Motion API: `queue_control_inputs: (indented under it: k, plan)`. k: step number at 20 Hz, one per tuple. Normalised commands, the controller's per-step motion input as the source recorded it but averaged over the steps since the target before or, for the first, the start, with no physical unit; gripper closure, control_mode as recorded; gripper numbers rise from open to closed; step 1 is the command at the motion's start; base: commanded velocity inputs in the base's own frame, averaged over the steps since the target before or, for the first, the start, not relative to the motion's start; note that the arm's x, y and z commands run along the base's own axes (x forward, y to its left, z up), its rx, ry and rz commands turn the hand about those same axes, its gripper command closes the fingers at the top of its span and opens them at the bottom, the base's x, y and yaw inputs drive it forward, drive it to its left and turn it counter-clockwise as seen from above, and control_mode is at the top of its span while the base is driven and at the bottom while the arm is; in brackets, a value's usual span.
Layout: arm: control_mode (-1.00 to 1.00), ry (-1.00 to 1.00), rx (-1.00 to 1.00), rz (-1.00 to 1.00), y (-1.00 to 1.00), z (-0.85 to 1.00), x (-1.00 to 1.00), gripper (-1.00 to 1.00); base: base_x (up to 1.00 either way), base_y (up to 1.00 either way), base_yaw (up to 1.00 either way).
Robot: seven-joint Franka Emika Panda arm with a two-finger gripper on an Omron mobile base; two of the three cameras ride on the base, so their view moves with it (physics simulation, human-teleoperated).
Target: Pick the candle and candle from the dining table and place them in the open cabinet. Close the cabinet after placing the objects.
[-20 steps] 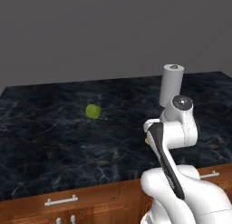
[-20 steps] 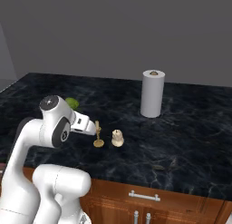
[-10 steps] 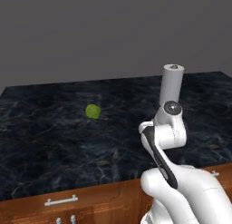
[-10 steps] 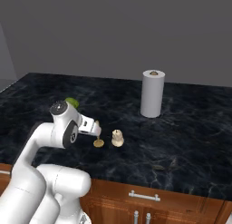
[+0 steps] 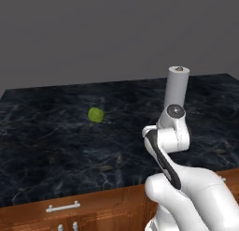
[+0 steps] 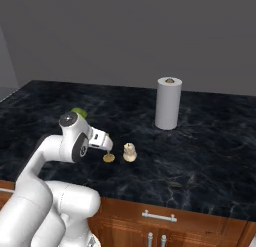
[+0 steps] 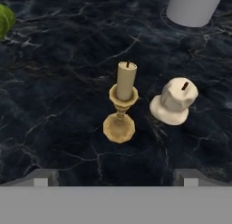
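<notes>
Your two-finger gripper [image 7: 115, 175], jaws spread wide and empty, hangs over the slim pale taper on its gold candlestick [image 7: 121, 105], upright on the black marble dining table [image 7: 54, 105]; the squat cream-white candle [image 7: 174, 101] stands just beside that candlestick, likely queued second.

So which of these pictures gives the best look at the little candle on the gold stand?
The hand view: the taper candle stands whole and close, wick to faceted base. In the right base view its base peeks from behind the arm.
</notes>
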Motion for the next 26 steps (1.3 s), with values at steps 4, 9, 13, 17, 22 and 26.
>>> queue_control_inputs:
  k: [4, 9, 13, 17, 22, 26]
  plan:
    - [-1.00, -0.04, 0.00, 0.00, -0.04, -0.28, 0.03, -1.00, 0.00, 0.00, 0.00]
    - [-1.00, 0.00, 0.02, 0.00, -0.04, -0.17, 0.01, -1.00, 0.00, 0.00, 0.00]
    - [-1.00, 0.00, 0.04, 0.00, -0.17, -0.14, 0.03, -1.00, 0.00, 0.00, 0.00]
    - [-1.00, 0.00, 0.02, 0.01, -0.12, -0.06, 0.07, -1.00, 0.00, 0.00, 0.00]
    - [-1.00, 0.02, 0.00, 0.00, -0.02, 0.00, 0.16, -1.00, 0.00, 0.00, 0.00]
    - [-1.00, 0.00, 0.00, 0.00, 0.00, 0.00, 0.36, -1.00, 0.00, 0.00, 0.00]
